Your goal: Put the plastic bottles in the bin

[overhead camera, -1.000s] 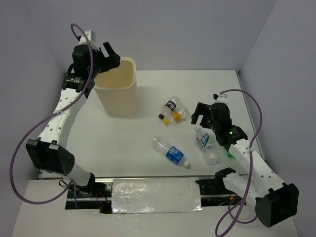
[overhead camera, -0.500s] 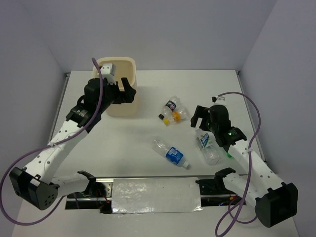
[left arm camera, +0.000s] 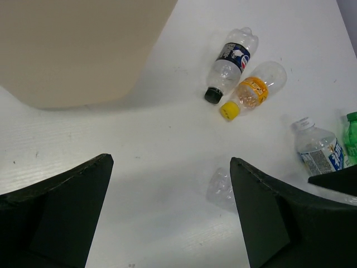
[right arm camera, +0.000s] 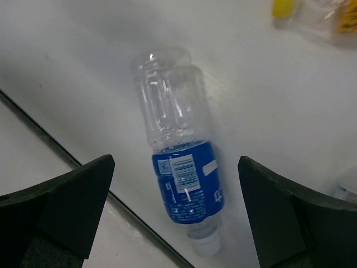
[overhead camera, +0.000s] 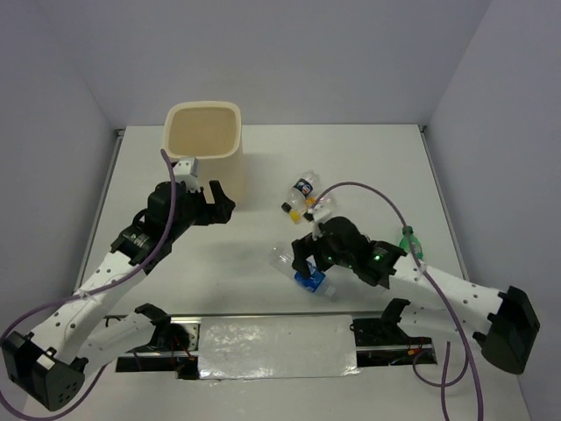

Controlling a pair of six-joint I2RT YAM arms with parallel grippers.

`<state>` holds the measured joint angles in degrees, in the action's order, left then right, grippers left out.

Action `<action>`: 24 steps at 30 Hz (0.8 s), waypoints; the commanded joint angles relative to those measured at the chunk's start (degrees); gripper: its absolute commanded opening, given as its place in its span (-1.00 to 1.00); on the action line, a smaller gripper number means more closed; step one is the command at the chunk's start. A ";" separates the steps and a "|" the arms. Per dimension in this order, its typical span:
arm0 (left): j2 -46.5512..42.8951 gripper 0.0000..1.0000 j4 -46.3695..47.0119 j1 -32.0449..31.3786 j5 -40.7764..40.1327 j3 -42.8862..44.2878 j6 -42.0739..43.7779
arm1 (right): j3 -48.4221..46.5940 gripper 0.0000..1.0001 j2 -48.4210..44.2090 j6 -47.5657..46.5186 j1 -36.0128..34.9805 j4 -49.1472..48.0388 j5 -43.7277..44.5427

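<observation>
Right hand (right arm camera: 175, 162), jaws wide and empty, hovers over the blue-labelled bottle (right arm camera: 187, 178), which lies on its side at 6 o'clock on the surface (overhead camera: 368, 158); an off-centre closure could roll it toward the near edge. Left hand (left arm camera: 171, 162), equally wide and empty, hangs at 6 o'clock of the bin (overhead camera: 237, 132). The bin, at 11 o'clock, shows no bottles inside, and the other bottles (overhead camera: 307, 197) lie loose on the surface.

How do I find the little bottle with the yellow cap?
Find the tall cream bin at the back left of the table. To its right, two small bottles lie side by side. Pick the yellow-capped bottle with the orange label; its neighbour has a black cap and a dark blue label.
</observation>
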<state>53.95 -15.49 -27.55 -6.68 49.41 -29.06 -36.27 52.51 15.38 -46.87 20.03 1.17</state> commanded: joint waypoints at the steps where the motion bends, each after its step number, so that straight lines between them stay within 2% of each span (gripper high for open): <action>1: -2.97 0.99 -1.46 -0.13 -3.59 -1.41 -3.02 | 0.68 1.00 7.22 0.35 -6.98 -1.75 1.28; 4: -5.95 0.99 -3.67 -0.05 -6.67 -2.47 -5.12 | -0.38 1.00 13.90 1.14 -9.54 -3.50 3.57; 10: -10.44 0.99 -7.71 -0.05 -13.44 -3.61 -8.91 | -3.54 1.00 23.94 3.17 -9.55 -4.65 12.89; 13: -12.55 0.99 -9.21 0.04 -17.66 -4.67 -10.40 | -4.16 0.79 26.93 2.56 -9.64 -7.72 14.82; 14: -12.91 0.99 -10.34 0.04 -19.50 -4.93 -11.71 | -5.38 0.51 27.99 2.73 -9.55 -7.90 15.70; 16: -14.04 0.99 -11.58 0.04 -21.09 -5.11 -13.47 | -6.96 0.28 28.17 2.82 -9.64 -7.38 16.49; 17: -14.31 0.99 -12.28 0.04 -23.97 -5.11 -14.79 | -8.45 0.10 27.91 2.73 -9.55 -6.94 16.50; 20: -15.72 0.99 -16.32 0.04 -29.77 -5.28 -19.35 | -12.74 -0.06 24.14 0.36 -9.64 -7.37 15.88; 24: -16.95 0.99 -15.02 0.22 -29.19 -6.25 -19.81 | -22.15 -0.04 21.23 -3.59 -8.85 -11.32 14.75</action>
<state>37.95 -30.76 -27.53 -32.62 43.79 -45.91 -49.84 77.65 15.29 -56.10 15.86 15.03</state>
